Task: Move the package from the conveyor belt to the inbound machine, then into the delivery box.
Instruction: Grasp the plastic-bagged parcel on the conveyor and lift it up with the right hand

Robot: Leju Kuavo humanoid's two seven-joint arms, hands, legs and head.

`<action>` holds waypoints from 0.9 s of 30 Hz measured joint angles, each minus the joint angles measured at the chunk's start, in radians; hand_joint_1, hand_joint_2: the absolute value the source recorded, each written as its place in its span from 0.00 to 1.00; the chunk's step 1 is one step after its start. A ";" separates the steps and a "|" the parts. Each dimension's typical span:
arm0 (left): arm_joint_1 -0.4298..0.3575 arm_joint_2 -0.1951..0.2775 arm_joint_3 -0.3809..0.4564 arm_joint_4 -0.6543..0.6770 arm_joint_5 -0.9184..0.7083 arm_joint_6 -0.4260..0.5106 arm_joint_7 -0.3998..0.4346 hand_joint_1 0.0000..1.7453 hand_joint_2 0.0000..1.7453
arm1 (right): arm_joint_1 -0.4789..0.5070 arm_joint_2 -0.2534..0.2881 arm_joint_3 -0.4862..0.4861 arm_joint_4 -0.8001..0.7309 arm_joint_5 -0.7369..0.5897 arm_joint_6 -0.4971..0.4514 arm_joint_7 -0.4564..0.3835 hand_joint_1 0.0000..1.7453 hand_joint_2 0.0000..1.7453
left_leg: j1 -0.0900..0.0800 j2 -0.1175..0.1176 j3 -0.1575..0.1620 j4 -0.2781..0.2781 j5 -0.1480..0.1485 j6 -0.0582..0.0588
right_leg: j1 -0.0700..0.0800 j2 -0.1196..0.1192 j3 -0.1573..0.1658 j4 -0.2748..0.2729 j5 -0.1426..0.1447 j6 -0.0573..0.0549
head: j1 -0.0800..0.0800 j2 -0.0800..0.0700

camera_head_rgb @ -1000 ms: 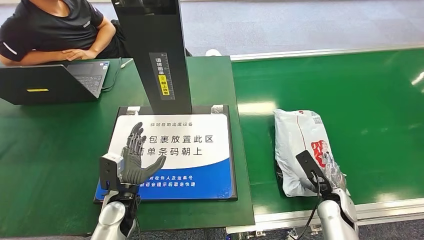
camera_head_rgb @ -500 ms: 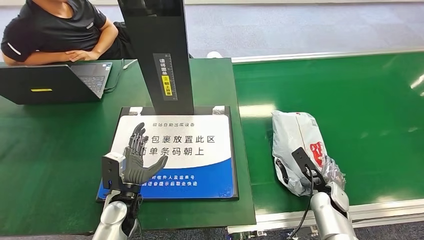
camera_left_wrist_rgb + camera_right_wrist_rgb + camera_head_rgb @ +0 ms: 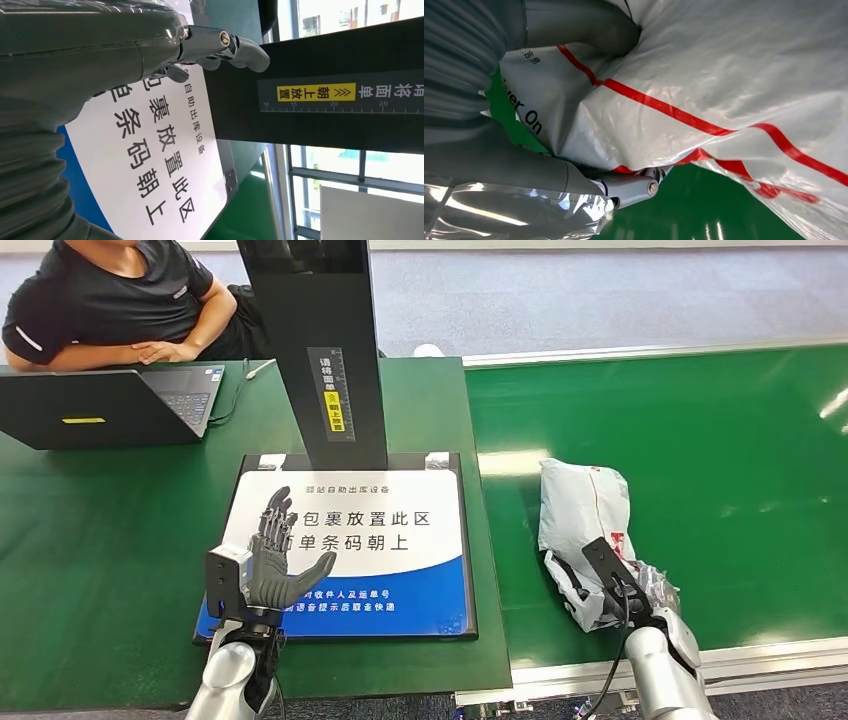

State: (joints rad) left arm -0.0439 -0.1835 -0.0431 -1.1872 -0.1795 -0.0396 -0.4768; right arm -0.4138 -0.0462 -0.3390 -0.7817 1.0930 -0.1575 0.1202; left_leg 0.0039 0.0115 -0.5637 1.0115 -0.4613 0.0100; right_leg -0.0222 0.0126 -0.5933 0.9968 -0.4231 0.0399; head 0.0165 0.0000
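1. The package, a white plastic mailer with red markings, lies on the green conveyor belt, near its front edge and just right of the green tabletop.
2. The right hand grips the package's near end; in the right wrist view the thumb lies on top of the crumpled plastic and a finger curls under its edge, so the fingers are closed on the package.
3. The left hand hovers over the front left corner of the inbound machine's white-and-blue sign plate, palm up, fingers spread and holding nothing.
4. The machine's black post stands upright at the back edge of the plate.
5. A person in a dark shirt sits behind an open laptop at the tabletop's far left.
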 joint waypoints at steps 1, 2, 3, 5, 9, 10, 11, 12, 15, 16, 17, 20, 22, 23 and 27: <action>0.000 0.000 0.000 0.000 0.000 0.000 0.000 0.00 1.00 | 0.001 0.000 -0.001 -0.001 -0.004 0.001 -0.005 1.00 1.00 | 0.000 0.000 0.000 0.000 0.000 0.000 | 0.000 0.000 0.000 0.000 0.000 0.000 | 0.000 0.000; 0.001 0.000 0.000 0.000 0.001 0.000 0.000 0.00 1.00 | 0.002 0.000 -0.002 -0.004 -0.008 0.002 -0.009 1.00 1.00 | 0.000 0.000 0.000 0.000 0.000 0.000 | 0.000 0.000 0.000 0.000 0.000 0.000 | 0.000 0.000; 0.001 0.000 0.000 0.000 0.001 0.000 0.000 0.00 1.00 | 0.004 0.001 -0.002 -0.007 -0.011 0.004 -0.012 1.00 1.00 | 0.000 0.000 0.000 0.000 0.000 0.000 | 0.000 0.000 0.000 0.000 0.000 0.000 | 0.000 0.000; 0.001 0.000 0.000 0.000 0.001 0.001 0.000 0.00 1.00 | 0.007 0.002 -0.002 -0.014 -0.019 0.008 -0.019 1.00 1.00 | 0.000 0.000 0.000 0.000 0.000 0.000 | 0.001 0.000 0.000 0.000 0.000 0.000 | 0.000 0.000; 0.001 0.000 0.000 0.000 0.001 0.005 0.000 0.00 1.00 | 0.016 0.004 -0.002 -0.034 -0.036 0.012 -0.037 1.00 1.00 | 0.001 0.000 -0.001 0.000 0.000 0.000 | 0.001 0.000 -0.001 0.000 0.000 0.000 | 0.000 0.000; 0.001 0.000 0.000 0.000 0.001 0.006 0.000 0.00 1.00 | 0.019 0.005 -0.002 -0.039 -0.042 0.008 -0.042 1.00 1.00 | 0.001 0.000 -0.002 -0.001 0.000 0.000 | 0.001 0.000 -0.001 0.000 -0.001 0.000 | 0.000 0.000; 0.001 0.000 0.000 0.000 0.001 0.006 0.000 0.00 1.00 | 0.022 0.006 -0.002 -0.046 -0.048 -0.001 -0.049 1.00 1.00 | 0.001 -0.001 -0.002 -0.001 0.000 0.000 | 0.001 0.000 -0.002 0.000 -0.001 0.000 | 0.000 0.000; 0.001 0.000 0.000 0.000 0.001 0.007 0.000 0.00 1.00 | 0.027 0.007 -0.003 -0.054 -0.056 -0.018 -0.058 1.00 1.00 | 0.001 -0.001 -0.002 0.000 0.000 0.000 | 0.000 0.000 -0.002 0.000 -0.001 0.000 | 0.000 0.000; 0.005 0.000 0.001 -0.002 0.002 0.010 0.000 0.00 1.00 | 0.054 0.014 -0.010 -0.091 -0.081 -0.095 -0.081 1.00 1.00 | 0.000 -0.002 -0.005 0.000 0.000 0.000 | 0.000 -0.002 -0.004 0.000 -0.001 0.000 | 0.000 0.000; 0.007 0.000 0.001 -0.004 0.002 0.010 0.000 0.00 1.00 | 0.064 0.017 -0.013 -0.104 -0.086 -0.114 -0.084 1.00 1.00 | 0.000 -0.002 -0.006 0.000 0.000 0.000 | 0.000 -0.002 -0.005 0.001 -0.001 0.000 | 0.000 0.000; 0.009 0.000 0.001 -0.005 0.002 0.010 0.000 0.00 1.00 | 0.072 0.018 -0.016 -0.116 -0.089 -0.124 -0.085 1.00 1.00 | 0.000 -0.002 -0.007 0.000 0.000 0.000 | 0.000 -0.002 -0.006 0.001 0.000 0.000 | 0.000 0.000; 0.012 0.000 0.001 -0.007 0.002 0.011 0.000 0.00 1.00 | 0.090 0.020 -0.025 -0.140 -0.092 -0.130 -0.085 1.00 1.00 | 0.000 -0.002 -0.009 0.000 0.000 0.000 | 0.000 -0.002 -0.007 0.001 0.000 0.000 | 0.000 0.000; 0.013 0.000 0.001 -0.007 0.002 0.011 0.000 0.00 1.00 | 0.096 0.021 -0.026 -0.150 -0.092 -0.130 -0.085 1.00 1.00 | 0.000 -0.002 -0.009 0.000 0.000 0.000 | 0.000 -0.002 -0.008 0.001 0.000 0.000 | 0.000 0.000; 0.014 0.000 0.001 -0.008 0.002 0.011 0.000 0.00 1.00 | 0.099 0.021 -0.027 -0.154 -0.092 -0.130 -0.086 1.00 1.00 | 0.000 -0.002 -0.010 0.000 0.000 0.000 | 0.000 -0.002 -0.008 0.001 0.000 0.000 | 0.000 0.000; 0.016 0.000 0.001 -0.010 0.003 0.011 0.000 0.00 1.00 | 0.108 0.023 -0.029 -0.168 -0.101 -0.144 -0.100 1.00 1.00 | 0.000 -0.002 -0.011 0.000 0.000 0.000 | 0.000 -0.002 -0.009 0.001 0.000 0.000 | 0.000 0.000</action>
State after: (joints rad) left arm -0.0274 -0.1835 -0.0420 -1.1975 -0.1762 -0.0282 -0.4768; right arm -0.3062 -0.0231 -0.3683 -0.9498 0.9916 -0.3019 0.0204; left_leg 0.0042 0.0094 -0.5742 1.0110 -0.4612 0.0098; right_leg -0.0221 0.0107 -0.6028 0.9979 -0.4235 0.0400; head 0.0165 0.0000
